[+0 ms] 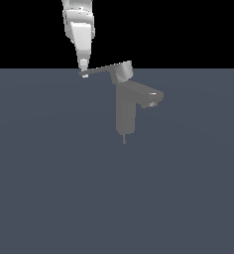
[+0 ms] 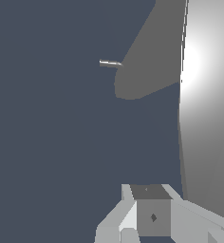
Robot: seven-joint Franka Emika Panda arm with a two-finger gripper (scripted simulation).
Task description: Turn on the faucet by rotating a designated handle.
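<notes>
Exterior view: the faucet [image 1: 125, 111] stands mid-scene on a bare grey floor [image 1: 49, 188], spout pointing to the exterior view's right, and the handle [image 1: 105, 70] sticks out to the exterior view's left with the gripper [image 1: 84, 72] right at its tip, apparently touching, so contact looks made but the turn seems barely begun; nothing else stands in the way. Wrist view: the handle [image 2: 204, 104] fills one side as a bright flat strip beside one finger [image 2: 149, 213]; I cannot tell whether the jaws are wide or narrow.
</notes>
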